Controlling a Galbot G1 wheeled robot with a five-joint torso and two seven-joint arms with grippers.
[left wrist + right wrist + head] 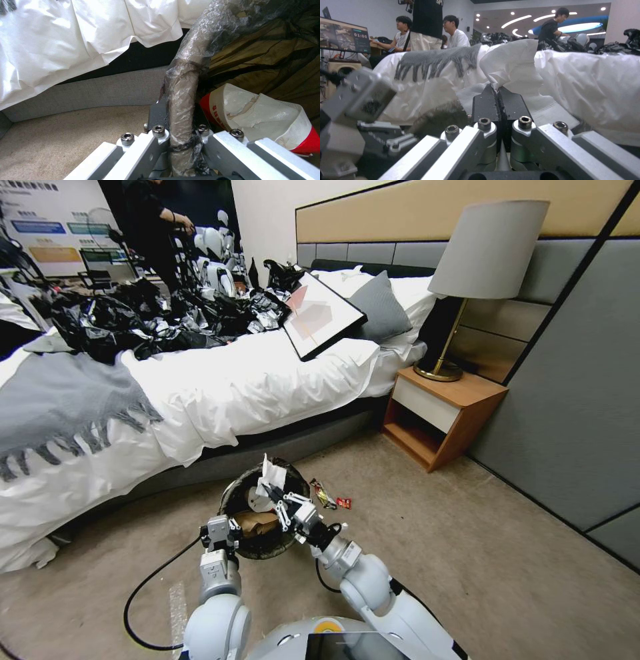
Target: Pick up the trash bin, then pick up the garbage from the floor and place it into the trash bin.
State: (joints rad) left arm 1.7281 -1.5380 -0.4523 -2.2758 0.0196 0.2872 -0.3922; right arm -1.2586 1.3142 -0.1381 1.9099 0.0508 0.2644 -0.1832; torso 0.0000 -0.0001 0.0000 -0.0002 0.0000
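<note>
Bedside carpet: tissue (272, 474) in right pincer (269, 491).

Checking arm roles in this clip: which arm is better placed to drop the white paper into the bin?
The right. Its end effector is shut on the white paper directly above the trash bin. The left end effector is clamped on the bin's rim, holding it.

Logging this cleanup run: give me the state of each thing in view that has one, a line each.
Bin: held off the carpet by its rim, partly filled.
Left gripper: shut on the bin's rim.
Right gripper: shut on a white tissue, over the bin.
Red-and-white packet: inside the bin.
Brown bag: inside the bin.
Two snack packets: on the carpet beside the bin.
</note>
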